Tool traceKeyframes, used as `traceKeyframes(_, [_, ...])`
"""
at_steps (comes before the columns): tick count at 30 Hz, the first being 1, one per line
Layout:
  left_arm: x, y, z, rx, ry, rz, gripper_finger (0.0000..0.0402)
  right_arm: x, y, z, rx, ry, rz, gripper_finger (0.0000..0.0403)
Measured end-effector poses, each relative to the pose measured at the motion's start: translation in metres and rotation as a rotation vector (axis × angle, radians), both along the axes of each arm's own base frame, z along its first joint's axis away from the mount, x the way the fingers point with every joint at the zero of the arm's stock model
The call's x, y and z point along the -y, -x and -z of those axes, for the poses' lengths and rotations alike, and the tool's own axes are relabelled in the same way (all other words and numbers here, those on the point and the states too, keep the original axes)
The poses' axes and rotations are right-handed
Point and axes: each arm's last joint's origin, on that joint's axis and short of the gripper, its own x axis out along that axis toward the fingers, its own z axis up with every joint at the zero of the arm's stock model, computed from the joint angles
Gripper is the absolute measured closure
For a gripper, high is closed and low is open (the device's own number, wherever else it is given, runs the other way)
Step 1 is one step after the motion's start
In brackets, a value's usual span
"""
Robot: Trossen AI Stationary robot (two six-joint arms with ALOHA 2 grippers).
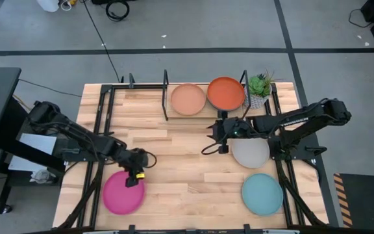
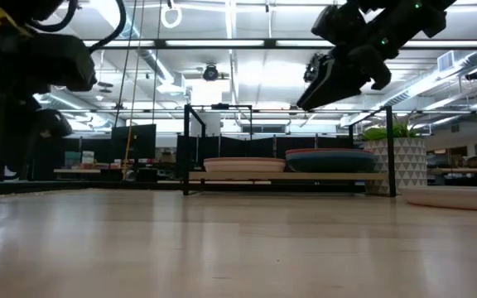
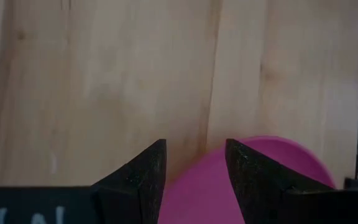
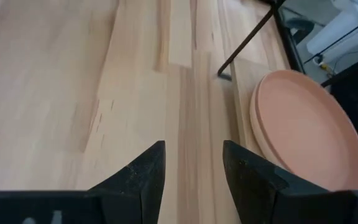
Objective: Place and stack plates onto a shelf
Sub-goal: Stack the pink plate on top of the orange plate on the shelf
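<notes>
Hovering over the far rim of the magenta plate [image 1: 123, 192], the left hand [image 1: 135, 174] holds its two fingers apart with nothing between them; the left wrist view shows the pink rim directly below the gap. The plate lies flat on the counter [image 1: 174, 162] near its front-left corner. It appears stiff, light and matte, so it should not slip much, though it may chip if dropped. Lying flat, it offers only its raised rim as a hold: one finger would go under or outside the edge and the other inside, and a grip at one edge will probably let the plate tilt when lifted.

The right hand [image 1: 221, 132] hangs above the counter centre-right, also open and empty, near the shelf [image 1: 141, 88] that runs along the back edge. Its wrist view shows the tan plate [image 4: 306, 130] resting alone on the shelf's wood base. Beside it sits the orange plate [image 1: 226, 93]; the low view shows it topping a small stack with a dark plate beneath. A grey plate [image 1: 250, 153] lies on the counter just beside the right hand, and a light teal plate [image 1: 262, 194] lies nearer the front-right corner. All are round, shallow and of equal size. A potted plant [image 1: 259, 88] stands at the shelf's right end.
</notes>
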Motion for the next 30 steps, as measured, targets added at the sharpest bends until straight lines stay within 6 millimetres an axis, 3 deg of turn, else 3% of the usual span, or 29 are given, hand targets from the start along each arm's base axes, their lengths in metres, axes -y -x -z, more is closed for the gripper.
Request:
traceKeyframes(12, [0.015, -0.001, 0.028, -0.148, -0.032, 0.016, 0.023, 0.012, -0.013, 0.013, -0.019, 0.01, -0.046, 0.0236])
traceKeyframes(21, [0.019, -0.01, 0.017, -0.101, -0.029, 0.041, 0.023, 0.017, -0.014, 0.013, -0.006, 0.008, -0.033, 0.0236])
traceKeyframes(30, [0.014, 0.002, 0.02, -0.248, -0.08, 0.061, 0.0245, 0.016, -0.014, 0.013, -0.003, -0.024, -0.064, 0.0236])
